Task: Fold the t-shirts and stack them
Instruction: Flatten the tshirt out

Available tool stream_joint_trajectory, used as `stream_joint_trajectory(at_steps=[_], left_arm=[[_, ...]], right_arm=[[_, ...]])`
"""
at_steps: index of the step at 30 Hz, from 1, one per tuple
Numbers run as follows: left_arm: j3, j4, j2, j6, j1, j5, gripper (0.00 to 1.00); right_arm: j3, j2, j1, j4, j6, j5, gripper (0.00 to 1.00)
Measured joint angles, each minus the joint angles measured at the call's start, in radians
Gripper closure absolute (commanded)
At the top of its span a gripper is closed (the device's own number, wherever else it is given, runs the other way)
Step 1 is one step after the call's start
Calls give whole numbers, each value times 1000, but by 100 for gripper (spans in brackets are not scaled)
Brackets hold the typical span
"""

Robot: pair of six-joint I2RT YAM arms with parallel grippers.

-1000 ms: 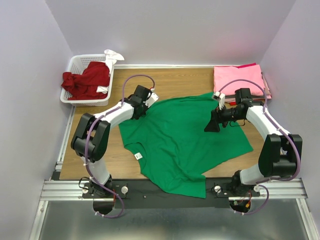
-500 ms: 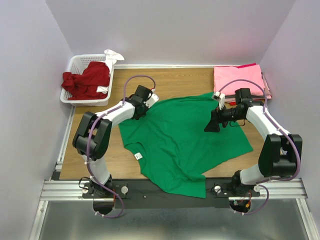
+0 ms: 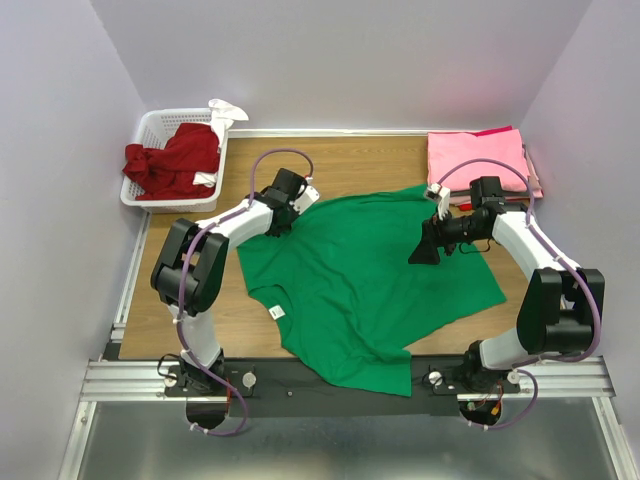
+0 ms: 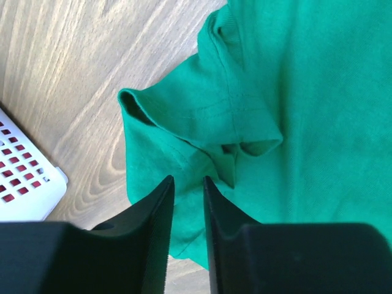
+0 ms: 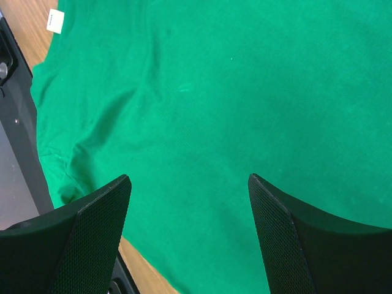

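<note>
Lying flat on wooden desk (image 3: 370, 165): one bright green cotton t-shirt (image 3: 360, 280), white neck tag (image 3: 277, 313), writing unreadable. One dark red t-shirt (image 3: 175, 160) heaped in white slotted plastic basket (image 3: 150, 125). Pink t-shirts (image 3: 475, 160) stacked at far right corner, count not discernible. Left gripper (image 4: 187, 181) jaws nearly closed over rumpled sleeve (image 4: 202, 116); grip cannot be told. Right gripper (image 5: 188, 177) jaws spread wide, nothing held.
</note>
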Motion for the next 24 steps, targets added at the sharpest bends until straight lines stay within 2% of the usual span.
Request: stream_joint_trajectory(at_steps=[2, 5, 8, 11, 15, 24], left_arm=[[0, -1, 0, 0, 0, 4, 76], [0, -2, 0, 0, 0, 14, 76], [0, -3, 0, 0, 0, 23, 75], [0, -5, 0, -2, 0, 29, 67], [-3, -6, 0, -3, 0, 30, 62], [-13, -7, -6, -3, 0, 30, 60]], right_arm=[[0, 0, -1, 0, 0, 0, 16], [0, 0, -2, 0, 0, 0, 16], [0, 0, -2, 0, 0, 0, 16], [0, 0, -3, 0, 0, 0, 16], [0, 0, -6, 0, 0, 0, 16], [0, 0, -8, 0, 0, 0, 16]])
